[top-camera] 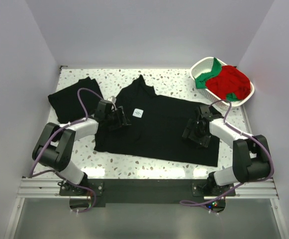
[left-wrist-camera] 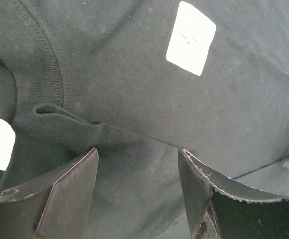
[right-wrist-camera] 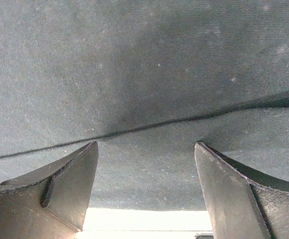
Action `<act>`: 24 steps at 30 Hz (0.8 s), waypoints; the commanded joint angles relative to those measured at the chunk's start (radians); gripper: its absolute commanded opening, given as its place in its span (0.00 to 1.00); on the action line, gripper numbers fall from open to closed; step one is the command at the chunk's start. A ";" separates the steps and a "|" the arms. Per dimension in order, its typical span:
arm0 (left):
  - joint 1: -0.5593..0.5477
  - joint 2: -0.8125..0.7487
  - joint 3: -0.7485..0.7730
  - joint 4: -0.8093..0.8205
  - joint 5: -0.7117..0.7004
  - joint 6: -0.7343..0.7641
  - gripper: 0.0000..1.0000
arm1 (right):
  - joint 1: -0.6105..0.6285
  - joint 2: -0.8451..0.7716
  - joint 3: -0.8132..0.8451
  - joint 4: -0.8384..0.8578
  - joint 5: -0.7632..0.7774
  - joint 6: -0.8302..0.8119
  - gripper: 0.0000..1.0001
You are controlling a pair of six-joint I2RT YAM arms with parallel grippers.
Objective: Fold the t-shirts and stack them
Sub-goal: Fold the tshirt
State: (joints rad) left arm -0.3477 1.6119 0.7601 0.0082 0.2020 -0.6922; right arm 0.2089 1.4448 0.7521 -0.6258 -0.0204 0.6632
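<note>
**Fold in hand: both grippers open, nothing gripped**

On the bench (top-camera: pixel 176 82), the spread black t-shirt (top-camera: pixel 159 132) lay across the middle. A folded black t-shirt (top-camera: pixel 72 102) sat near the far left corner, and red and green t-shirts (top-camera: pixel 229 82) filled the basket (top-camera: pixel 199 67) at the far right corner. The left gripper (top-camera: pixel 122 118) stood wide by the collar (left-wrist-camera: pixel 40 64). The right gripper (top-camera: pixel 194 130) stood wide over a fold edge (right-wrist-camera: pixel 149 124).

Judgement: both should pinch cleanly and lift together.

Only the overhead view showed the whole layout. Only the left wrist view showed the collar ribbing near the label (left-wrist-camera: pixel 190 38).

top: overhead from near side, facing down | wrists: close above black t-shirt (top-camera: pixel 159 129), shared with top
</note>
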 commanded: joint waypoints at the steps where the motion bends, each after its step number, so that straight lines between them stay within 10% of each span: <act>1: 0.000 -0.059 -0.097 -0.116 -0.058 -0.032 0.71 | -0.009 0.062 -0.053 -0.005 0.036 -0.040 0.83; 24: -0.008 -0.490 -0.363 -0.343 -0.062 -0.164 0.71 | -0.017 -0.214 -0.159 -0.238 -0.092 0.073 0.83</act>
State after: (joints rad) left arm -0.3511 1.1381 0.4175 -0.1883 0.1932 -0.8551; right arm 0.1959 1.2629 0.6170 -0.7250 -0.1204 0.7155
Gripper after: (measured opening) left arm 0.708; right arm 0.824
